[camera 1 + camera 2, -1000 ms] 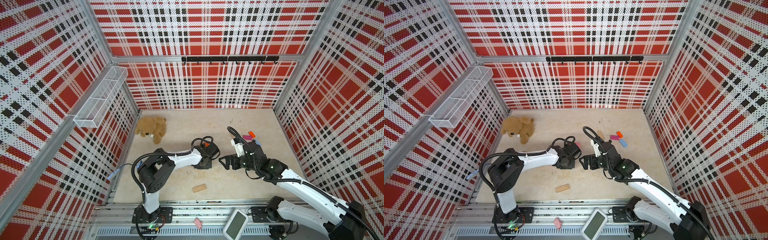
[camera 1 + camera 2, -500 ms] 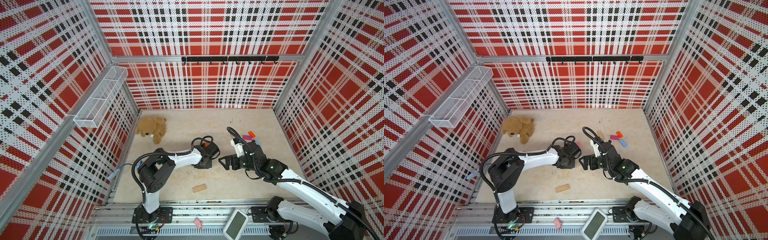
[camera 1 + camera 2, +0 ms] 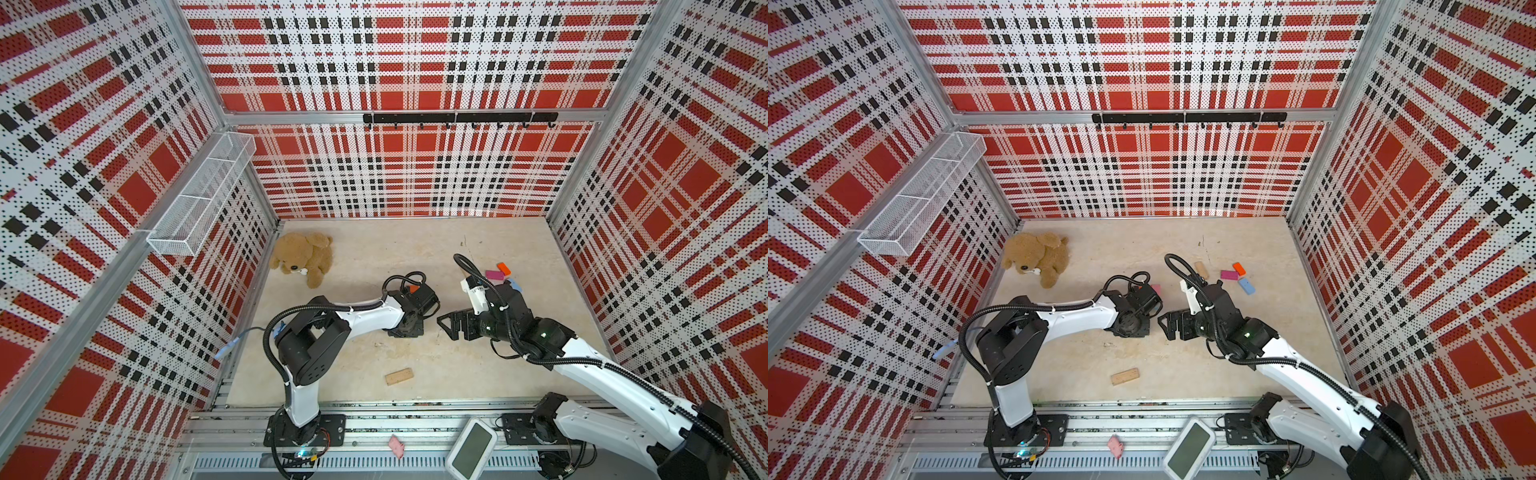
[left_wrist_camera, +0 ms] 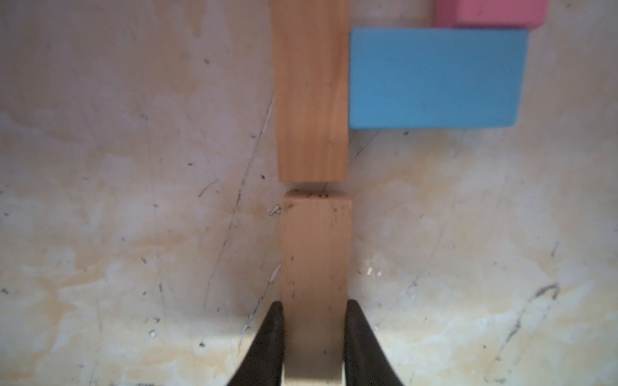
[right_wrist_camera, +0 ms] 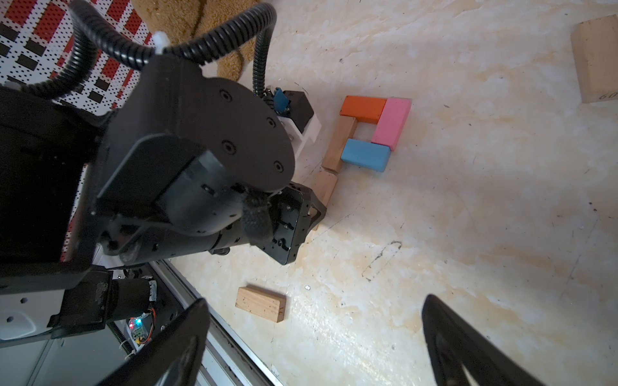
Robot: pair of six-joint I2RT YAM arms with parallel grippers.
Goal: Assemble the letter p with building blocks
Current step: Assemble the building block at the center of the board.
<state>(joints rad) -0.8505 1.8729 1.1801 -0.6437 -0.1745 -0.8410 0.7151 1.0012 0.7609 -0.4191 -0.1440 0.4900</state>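
L hand: clamped on tan block
Axis: long axis 6–12 o'clock, in line w/ stem block; slim gap at 12
R hand: spread wide, empty

Both top views are bright and evenly lit from above, with no harsh glare. The arms throw only soft, short shadows on the table. The wide lens bows the walls outward toward the edges and corners.

The left wrist view is soft all over. The tan block and the left hand, close to the lens, are blurred. The blue block has hazy edges, and a grey shadow band crosses the table around the hand.

The right wrist view is sharper at mid-distance, but the right hand is out of focus. The far table is washed pale, and a broad shadow dims the near part.
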